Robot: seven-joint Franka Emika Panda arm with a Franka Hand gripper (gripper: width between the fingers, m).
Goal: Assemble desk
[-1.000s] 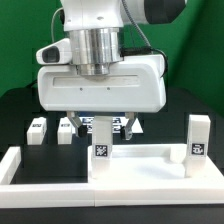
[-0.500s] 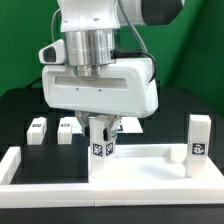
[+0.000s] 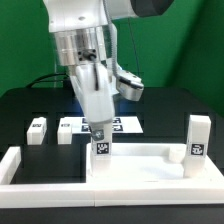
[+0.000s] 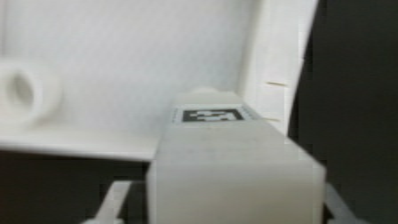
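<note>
White plastic desk kit on a black table, exterior view; the rimmed tabletop panel lies flat at 6 o'clock of the scene, just behind the low border wall. The gripper points straight down and is seen edge-on; its fingers are drawn partway in and close on the top of an upright leg block, which stands at the 9 o'clock end of the panel with its square tag facing the camera. A second upright leg block stands at the 3 o'clock end of the panel, well apart from the first, free of the gripper. Two further leg blocks lie on the table at 10 o'clock of the held one: one farther out, the other nearer, side by side but not touching. The marker board lies flat on the table at 1 o'clock of the held block, behind the panel. In the wrist view the held leg block fills the space between the jaws, a tag on its far end; the pale panel surface lies beyond it.
</note>
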